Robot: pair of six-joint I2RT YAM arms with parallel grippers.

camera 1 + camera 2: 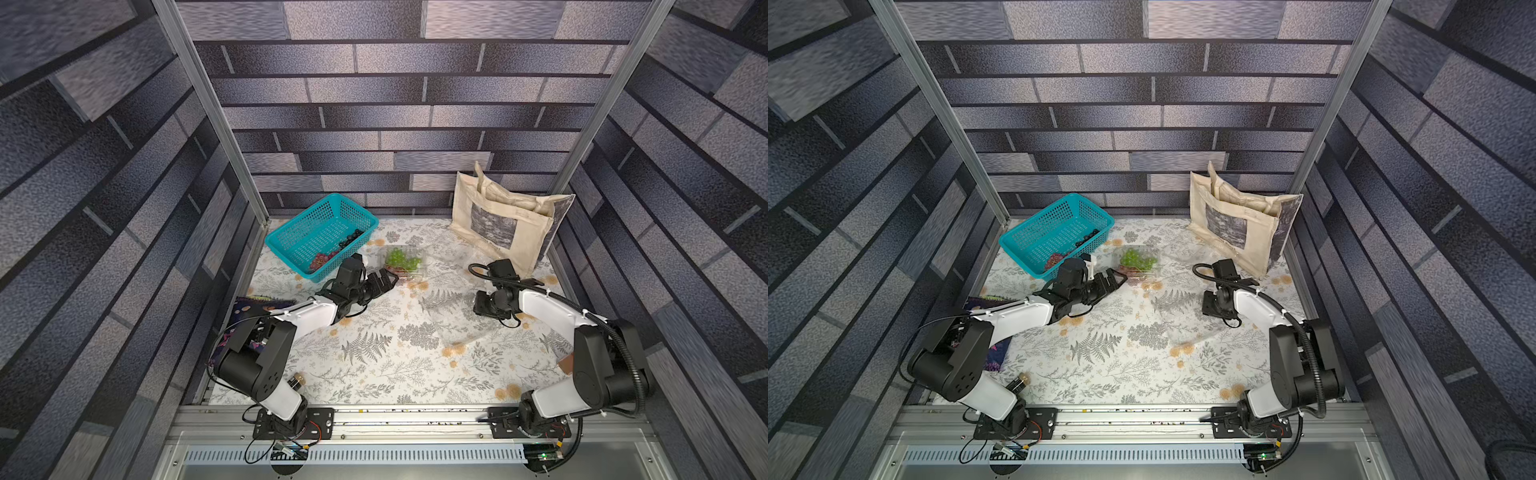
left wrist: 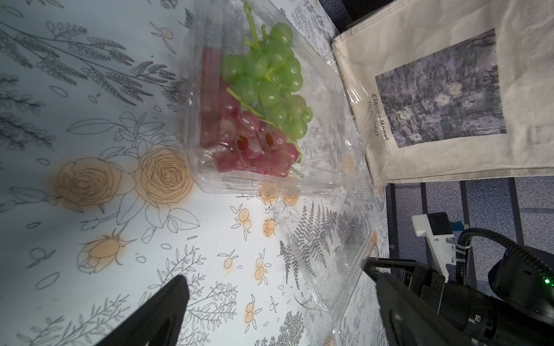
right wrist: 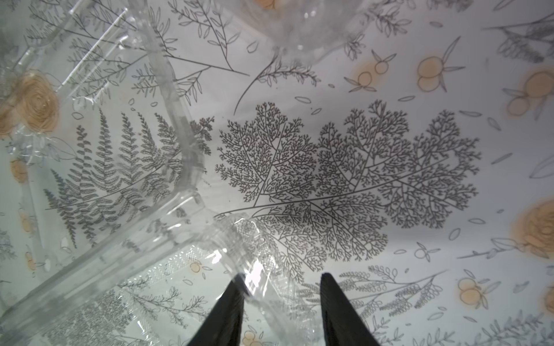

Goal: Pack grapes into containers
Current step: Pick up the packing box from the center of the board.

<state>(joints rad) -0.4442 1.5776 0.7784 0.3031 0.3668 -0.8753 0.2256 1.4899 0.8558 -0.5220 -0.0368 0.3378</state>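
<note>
A clear, thin plastic clamshell container [image 2: 269, 184] sits at the far middle of the table, between a teal perforated plastic basket [image 1: 299, 220] at far left and a beige cloth tote bag [image 1: 498, 216] at far right. It holds two bunches, round glossy green grapes [image 2: 269, 78] lying on red grapes [image 2: 254, 149]; two more lie in the basket, a red bunch [image 1: 322, 261] and a black-purple bunch [image 1: 352, 239], making four in all. The bag bears a grey printed picture, and beside it the words "Claude Monet" can be read; the line under them is too blurred to read. A smooth white tablecloth [image 1: 374, 365] printed with grey ferns and orange roses covers the table. The left gripper [image 1: 384, 282] hangs just near of the filled box, jaws wide and empty. Right of centre lies an empty container [image 3: 186, 143] of the same crinkled clear plastic; the right gripper [image 3: 281, 281] stands over its edge, jaws narrow but apart, one fingertip [image 3: 236, 287] touching the plastic. More clear plastic lies by the bag; lid or box, I cannot tell.
</note>
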